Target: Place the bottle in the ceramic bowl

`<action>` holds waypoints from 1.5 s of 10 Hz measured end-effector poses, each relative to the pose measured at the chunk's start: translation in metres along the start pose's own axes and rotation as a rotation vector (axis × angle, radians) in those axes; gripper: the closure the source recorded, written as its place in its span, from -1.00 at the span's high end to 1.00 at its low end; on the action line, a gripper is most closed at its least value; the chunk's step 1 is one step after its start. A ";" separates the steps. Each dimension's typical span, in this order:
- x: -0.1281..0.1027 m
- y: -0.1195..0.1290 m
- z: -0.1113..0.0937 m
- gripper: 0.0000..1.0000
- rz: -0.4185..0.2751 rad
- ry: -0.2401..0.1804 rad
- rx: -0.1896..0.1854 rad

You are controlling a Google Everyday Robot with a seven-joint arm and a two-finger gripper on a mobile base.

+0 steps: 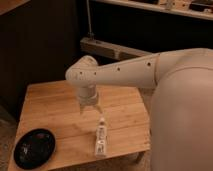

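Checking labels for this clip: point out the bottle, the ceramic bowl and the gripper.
bottle (101, 140): camera view, its label.
ceramic bowl (52, 146): camera view, right rim.
gripper (90, 112): camera view, its tip, just beyond the bottle's cap.

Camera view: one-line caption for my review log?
Gripper above the wooden table near the lying bottle; ceramic bowl apart at a corner.
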 end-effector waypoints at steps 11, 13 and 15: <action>0.007 -0.119 0.113 0.30 0.183 -0.058 -0.526; 0.004 -0.112 0.102 0.30 0.147 -0.050 -0.507; 0.001 -0.100 0.094 0.30 0.109 -0.031 -0.485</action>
